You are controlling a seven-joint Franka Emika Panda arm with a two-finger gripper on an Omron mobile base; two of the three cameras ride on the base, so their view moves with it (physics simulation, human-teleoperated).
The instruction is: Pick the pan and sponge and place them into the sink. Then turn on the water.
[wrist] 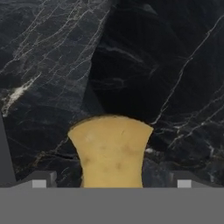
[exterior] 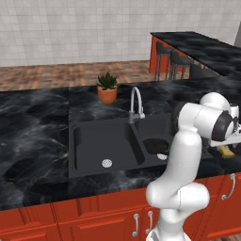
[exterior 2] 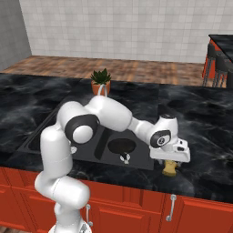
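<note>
Tool (wrist: 111,183) jaws wide, nothing held, straddling sponge (wrist: 111,151) on surface (wrist: 52,65) right of sink (exterior: 101,146). Sponge long axis runs along approach, centred btwn tips; next: drop straight down, clamp.

The black pan (exterior: 155,144) sits in the right basin of the black sink (exterior: 89,146), while the yellow sponge (wrist: 111,151) lies on the counter to the sink's right.

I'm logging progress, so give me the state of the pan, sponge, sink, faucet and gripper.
pan: already in the sink's right basin.
sponge: on the counter, between the open jaws, not gripped.
sink: left basin bare.
faucet: no water running.
gripper: open, over the sponge.
</note>
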